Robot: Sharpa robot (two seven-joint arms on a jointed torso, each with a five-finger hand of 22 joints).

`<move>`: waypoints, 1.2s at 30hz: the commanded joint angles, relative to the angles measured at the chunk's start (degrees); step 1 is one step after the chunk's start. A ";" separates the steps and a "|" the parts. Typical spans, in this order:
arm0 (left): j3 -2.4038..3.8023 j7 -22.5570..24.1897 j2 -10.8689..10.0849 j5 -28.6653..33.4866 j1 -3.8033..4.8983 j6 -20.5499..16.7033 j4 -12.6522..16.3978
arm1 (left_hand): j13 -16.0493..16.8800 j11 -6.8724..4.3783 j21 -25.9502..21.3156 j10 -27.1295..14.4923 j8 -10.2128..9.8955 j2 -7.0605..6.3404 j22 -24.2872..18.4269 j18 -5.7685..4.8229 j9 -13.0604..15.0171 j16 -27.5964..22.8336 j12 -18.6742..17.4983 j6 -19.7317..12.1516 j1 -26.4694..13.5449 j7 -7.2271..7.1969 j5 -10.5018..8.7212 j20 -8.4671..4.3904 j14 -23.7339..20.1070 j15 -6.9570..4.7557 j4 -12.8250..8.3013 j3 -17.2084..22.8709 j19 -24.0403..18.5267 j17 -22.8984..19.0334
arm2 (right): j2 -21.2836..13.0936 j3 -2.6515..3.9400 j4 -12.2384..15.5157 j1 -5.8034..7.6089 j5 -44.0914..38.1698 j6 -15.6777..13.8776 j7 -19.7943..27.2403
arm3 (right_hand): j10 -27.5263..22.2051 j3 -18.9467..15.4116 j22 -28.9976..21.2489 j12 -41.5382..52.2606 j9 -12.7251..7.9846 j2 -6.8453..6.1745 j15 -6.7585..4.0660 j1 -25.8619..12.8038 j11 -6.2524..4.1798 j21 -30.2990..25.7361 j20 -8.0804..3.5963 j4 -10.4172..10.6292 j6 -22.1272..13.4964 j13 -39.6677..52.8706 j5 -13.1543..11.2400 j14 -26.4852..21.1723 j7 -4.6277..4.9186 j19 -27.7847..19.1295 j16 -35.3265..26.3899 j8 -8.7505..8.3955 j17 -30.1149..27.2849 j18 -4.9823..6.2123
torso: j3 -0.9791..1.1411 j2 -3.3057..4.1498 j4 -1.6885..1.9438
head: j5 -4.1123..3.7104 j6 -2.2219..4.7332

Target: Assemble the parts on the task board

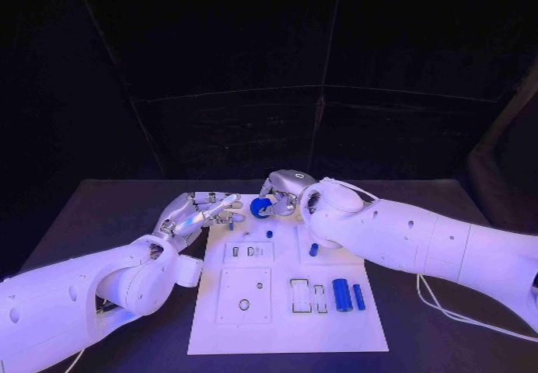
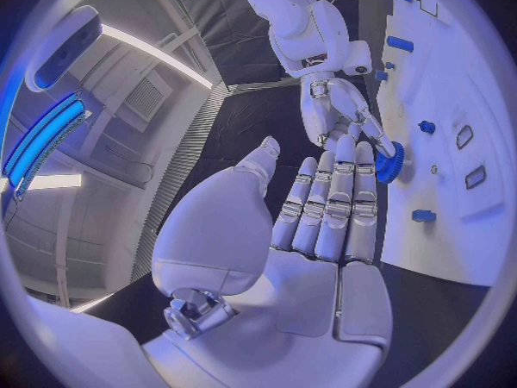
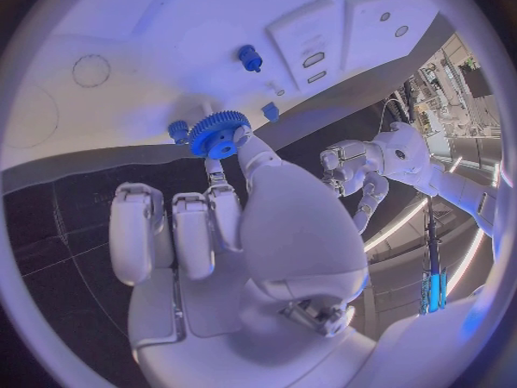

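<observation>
The white task board (image 1: 337,330) lies mid-table. My right hand (image 1: 287,191) pinches a blue gear (image 1: 261,207) between thumb and a finger at the board's far edge. In the right wrist view the gear (image 3: 219,134) sits at the fingertips (image 3: 239,138) of my right hand (image 3: 248,224), just over the board's edge (image 3: 129,26). My left hand (image 1: 200,211) hovers beside the gear, fingers out straight and holding nothing. In the left wrist view my left hand (image 2: 328,215) points at the gear (image 2: 390,161), held by the right hand (image 2: 336,108).
On the board stand a blue peg (image 1: 269,232), a short blue piece (image 1: 312,249) and two blue cylinders (image 1: 340,295) near the rectangular slots (image 1: 301,295). A recessed plate with holes (image 1: 245,295) sits at the near left. A white cable (image 1: 448,311) trails on the right.
</observation>
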 commanded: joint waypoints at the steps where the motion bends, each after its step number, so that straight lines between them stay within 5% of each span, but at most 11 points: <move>1: 0.05 0.18 0.06 -0.27 0.09 0.69 0.09 | -0.07 0.01 -0.34 -0.24 -0.34 0.62 -0.06 0.35 -0.04 -0.31 -0.28 -0.17 -0.03 0.16 0.01 0.50 -0.26 0.06 -0.40 0.08 -0.04 0.08 | 0.61 -0.06 -0.53 0.08 -1.44 2.40 -1.64 | -0.47 0.09 4.87 -0.41 0.06 -0.14 0.36 -0.77 0.09 0.19 0.20 0.31 1.28 2.29 0.31 4.23 -1.07 0.15 -0.04 -0.54 6.26 -0.35 | 0.04 -0.04 -0.04 | 0.01 -0.12; 6: 0.05 0.15 0.03 -0.27 0.10 0.69 0.12 | -0.07 0.01 -0.34 -0.24 -0.34 0.62 -0.06 0.35 -0.04 -0.31 -0.28 -0.17 -0.03 0.16 0.01 0.50 -0.26 0.06 -0.40 0.08 -0.04 0.08 | 1.21 -0.14 -1.17 0.06 -1.81 2.66 -2.26 | -1.15 -0.49 4.84 -1.59 -0.03 -1.34 0.85 -1.91 0.69 0.16 0.61 0.51 -0.82 1.34 0.15 4.24 -0.39 0.09 -0.05 -1.81 6.31 -0.35 | 0.08 -0.02 -0.12 | 0.10 -0.22; 25: 0.05 0.03 -0.03 -0.27 0.10 0.64 0.12 | -0.08 0.02 -0.40 -0.31 -0.38 0.69 -0.09 0.35 -0.04 -0.41 -0.33 -0.21 -0.01 0.16 0.01 0.51 -0.29 0.07 -0.50 0.10 -0.04 0.11 | 1.56 -0.26 -1.69 0.04 -3.25 5.71 -3.79 | -4.11 -5.07 4.26 -6.16 0.11 -4.82 2.34 -4.83 2.30 -0.18 2.14 3.34 -8.04 -2.58 0.18 4.24 1.25 -0.49 -0.03 -1.81 6.64 -0.18 | 0.09 -0.02 -0.11 | -0.07 -0.48; 32: 0.05 -0.02 -0.06 -0.27 0.10 0.64 0.16 | -0.08 0.02 -0.40 -0.31 -0.38 0.69 -0.09 0.35 -0.04 -0.41 -0.33 -0.21 -0.01 0.16 0.01 0.51 -0.29 0.07 -0.50 0.10 -0.04 0.11 | 1.22 -0.28 -1.29 0.04 -2.72 5.89 -3.48 | -3.84 -5.96 4.45 -5.71 0.27 -4.54 2.33 -5.03 2.24 -0.12 2.20 4.51 -7.35 -2.21 0.21 4.27 1.13 -0.35 0.03 -1.56 6.82 -0.22 | 0.07 -0.02 -0.15 | -0.14 -0.44; 36: 0.05 -0.05 -0.13 -0.27 0.10 0.70 0.16 | -0.08 0.02 -0.40 -0.31 -0.38 0.69 -0.09 0.35 -0.04 -0.41 -0.33 -0.21 -0.01 0.16 0.01 0.51 -0.29 0.07 -0.50 0.10 -0.04 0.11 | -0.27 -0.30 -0.24 -0.01 -1.62 1.23 -1.89 | -2.55 -6.11 5.00 -3.63 0.43 -3.46 2.16 -4.77 1.99 0.09 2.11 5.17 -6.13 -0.37 1.62 4.38 0.84 0.05 0.22 -1.22 7.33 -0.33 | 0.10 -0.05 -0.14 | -0.19 -0.43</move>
